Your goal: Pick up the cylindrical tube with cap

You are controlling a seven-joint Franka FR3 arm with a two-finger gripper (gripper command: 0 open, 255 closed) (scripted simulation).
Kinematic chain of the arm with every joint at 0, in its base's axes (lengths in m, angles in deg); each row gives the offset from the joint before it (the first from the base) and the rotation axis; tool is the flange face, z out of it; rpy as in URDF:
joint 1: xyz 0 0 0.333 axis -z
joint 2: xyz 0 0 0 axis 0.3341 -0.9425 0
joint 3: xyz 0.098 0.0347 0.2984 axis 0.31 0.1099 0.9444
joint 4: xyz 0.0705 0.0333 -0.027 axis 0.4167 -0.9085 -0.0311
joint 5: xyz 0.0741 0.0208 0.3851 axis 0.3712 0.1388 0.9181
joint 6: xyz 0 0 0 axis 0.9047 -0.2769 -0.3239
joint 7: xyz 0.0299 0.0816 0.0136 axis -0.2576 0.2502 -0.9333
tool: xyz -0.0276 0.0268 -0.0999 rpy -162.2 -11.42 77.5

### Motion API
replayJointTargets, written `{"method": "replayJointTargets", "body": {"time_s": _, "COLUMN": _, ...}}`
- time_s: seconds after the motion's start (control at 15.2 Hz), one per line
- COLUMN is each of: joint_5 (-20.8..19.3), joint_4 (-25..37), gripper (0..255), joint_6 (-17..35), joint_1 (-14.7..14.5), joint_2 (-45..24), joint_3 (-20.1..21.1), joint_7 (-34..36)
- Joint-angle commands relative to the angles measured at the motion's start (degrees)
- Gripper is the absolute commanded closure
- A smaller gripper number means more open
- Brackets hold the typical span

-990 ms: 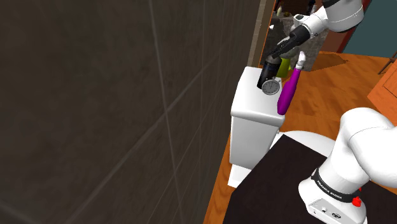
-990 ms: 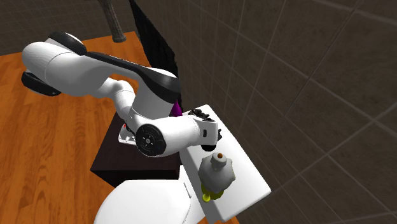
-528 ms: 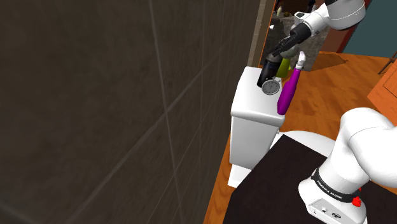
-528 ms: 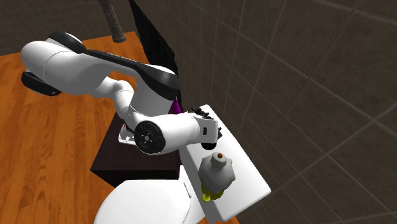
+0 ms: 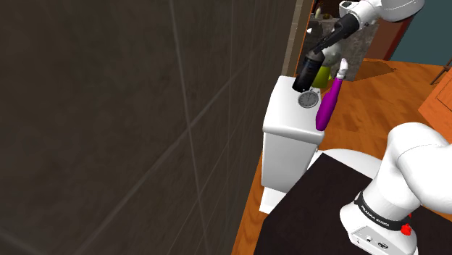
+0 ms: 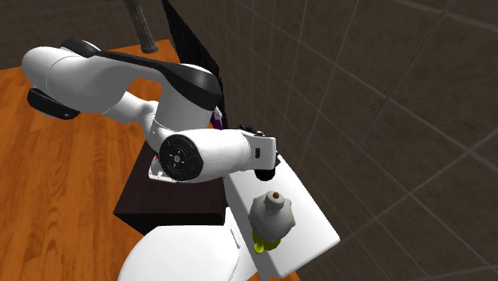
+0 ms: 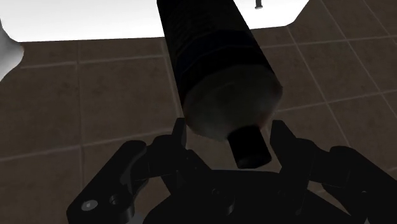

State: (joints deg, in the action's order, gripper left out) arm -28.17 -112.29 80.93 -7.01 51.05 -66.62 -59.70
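Where the shoulder view catches my gripper (image 5: 316, 56), its jaws are pinching the upper end of the black tube (image 5: 306, 74). The tube slants over the far, wall-side corner of the white tank lid (image 5: 290, 119). Its long axis runs from the end in my grip down toward the lid and toward that view's left. I cannot tell whether its lower end rests on the lid or hangs just above it. Just beside that end a small round dial (image 5: 309, 98) stands upright on the lid. A purple bottle (image 5: 329, 103) with a white top leans at the lid's edge away from the wall. A yellow-green thing (image 5: 326, 72) behind the tube is mostly hidden.

In the second exterior view my white forearm (image 6: 215, 152) covers one end of the lid. My gripper is a black patch under the wrist there, and I cannot separate the tube from it. A grey knobbed jar (image 6: 273, 214) stands toward the lid's other end.

In the wrist view the tube points straight away from me. Its narrow cap (image 7: 248, 147) sits nearest my palm and the wide ribbed body lies beyond. My fingers (image 7: 180, 133) clasp it on both sides at the shoulder. The tube's far end is cut off at the picture's edge, over the white lid, with dark tiles (image 7: 76, 102) behind.
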Motion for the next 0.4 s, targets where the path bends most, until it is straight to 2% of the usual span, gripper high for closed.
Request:
{"method": "replayJointTargets", "body": {"time_s": 0.0, "joint_5": 0.0, "joint_4": 1.4, "gripper": 255, "joint_6": -1.1, "joint_1": -0.1, "joint_2": 0.0, "joint_3": 0.4, "joint_7": 0.9}}
{"method": "replayJointTargets", "body": {"time_s": 0.33, "joint_5": 0.1, "joint_4": 3.7, "gripper": 255, "joint_6": -2.8, "joint_1": -0.3, "joint_2": -0.2, "joint_3": 0.9, "joint_7": 2.3}}
